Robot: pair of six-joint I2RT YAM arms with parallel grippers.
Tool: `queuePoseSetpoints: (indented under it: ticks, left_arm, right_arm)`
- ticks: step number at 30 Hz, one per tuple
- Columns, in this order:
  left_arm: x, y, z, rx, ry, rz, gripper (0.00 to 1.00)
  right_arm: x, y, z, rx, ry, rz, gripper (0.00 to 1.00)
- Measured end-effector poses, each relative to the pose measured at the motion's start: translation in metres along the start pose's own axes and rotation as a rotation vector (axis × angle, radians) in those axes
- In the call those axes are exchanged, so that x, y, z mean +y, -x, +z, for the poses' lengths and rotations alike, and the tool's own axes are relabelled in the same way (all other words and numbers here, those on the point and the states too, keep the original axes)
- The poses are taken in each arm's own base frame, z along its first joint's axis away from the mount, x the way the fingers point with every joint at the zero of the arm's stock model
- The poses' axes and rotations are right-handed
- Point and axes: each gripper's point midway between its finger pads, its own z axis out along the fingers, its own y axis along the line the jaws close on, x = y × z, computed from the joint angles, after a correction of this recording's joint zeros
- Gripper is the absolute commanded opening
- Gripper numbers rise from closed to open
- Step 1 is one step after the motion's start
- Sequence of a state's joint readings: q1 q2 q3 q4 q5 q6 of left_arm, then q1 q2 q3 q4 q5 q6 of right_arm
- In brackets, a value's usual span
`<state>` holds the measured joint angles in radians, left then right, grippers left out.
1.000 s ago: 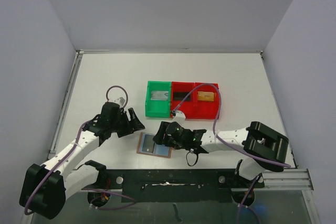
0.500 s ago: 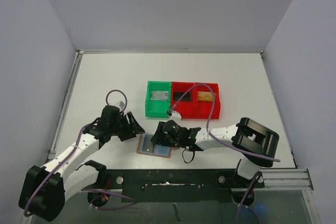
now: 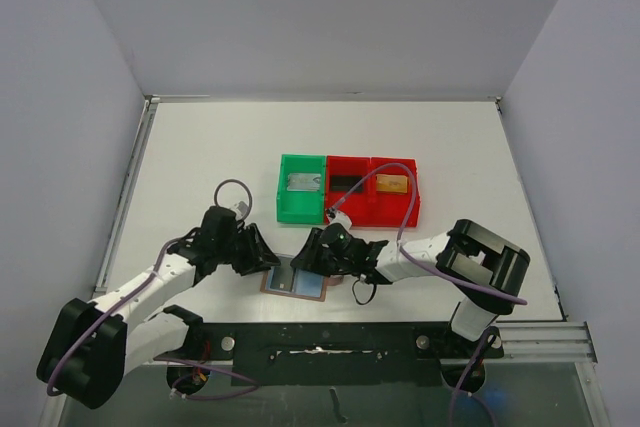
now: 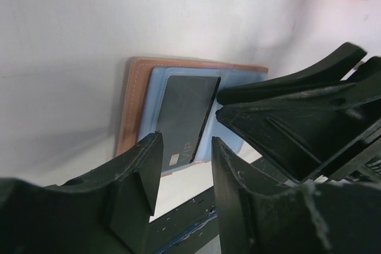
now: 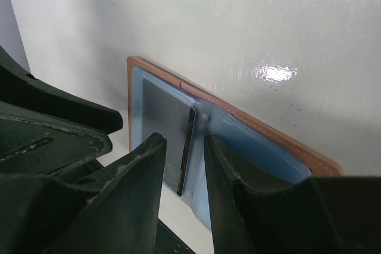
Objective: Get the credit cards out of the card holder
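A tan leather card holder (image 3: 303, 287) with a pale blue lining is laid open and flat on the white table, close to its near edge. A dark grey card (image 4: 184, 117) bearing a chip is seen lying flat on one half of it. A silver-grey card (image 3: 302, 183) is laid in the green bin (image 3: 300, 210). A black card (image 3: 347, 184) and a gold-tan card (image 3: 392, 184) are laid in the red bin (image 3: 372, 213).
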<state>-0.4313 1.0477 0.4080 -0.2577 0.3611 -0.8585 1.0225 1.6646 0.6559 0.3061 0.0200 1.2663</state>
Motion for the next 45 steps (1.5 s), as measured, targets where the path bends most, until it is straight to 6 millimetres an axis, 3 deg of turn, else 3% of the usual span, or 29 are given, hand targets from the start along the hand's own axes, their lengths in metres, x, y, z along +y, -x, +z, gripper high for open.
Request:
queuePoseSetpoints:
  ticks: [12,24,32,39,45]
  left_arm:
    - [0.004,-0.027,0.011,0.083,0.013,0.020,0.31]
    - [0.010,-0.011,0.007,-0.013,0.070,0.052,0.32]
    - [0.014,-0.024,0.015,0.042,0.098,0.079,0.30]
    - [0.011,-0.031,0.017,0.064,0.096,0.109,0.26]
    - [0.011,-0.031,0.017,0.062,0.101,0.111,0.26]
  right_arm:
    - [0.001,-0.003,0.002,0.022,0.006,0.000,0.29]
    - [0.001,-0.004,0.003,0.028,0.001,-0.006,0.30]
    - [0.004,-0.004,0.006,0.039,0.003,-0.014,0.29]
    - [0.002,-0.005,0.006,0.042,-0.004,-0.022,0.21]
    - [0.002,-0.004,0.006,0.042,-0.004,-0.020,0.27]
